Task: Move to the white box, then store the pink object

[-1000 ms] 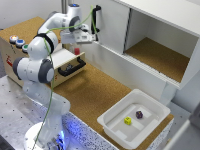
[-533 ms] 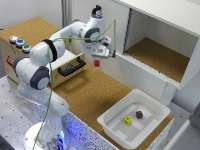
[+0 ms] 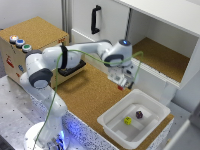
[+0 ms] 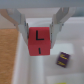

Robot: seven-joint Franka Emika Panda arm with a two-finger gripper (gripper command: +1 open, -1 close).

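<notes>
The white Franka arm [image 3: 75, 55] reaches out from its base at the bench's near-left corner, wrist bent downward. Its gripper [image 3: 121, 85] points down, fingers [image 4: 22, 31] clamped on a pink block [image 4: 40, 40].

pink object [image 4: 40, 41] with black marks, white box [image 3: 116, 129], purple [image 3: 139, 114] and yellow [image 3: 128, 120] dice.

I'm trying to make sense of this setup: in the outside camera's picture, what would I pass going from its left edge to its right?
Three coloured round buttons on a cork-topped wooden box → the white robot arm's base → the gripper holding a pinkish-red block → the shallow white plastic tray → a small dark purple cube inside it.
</notes>
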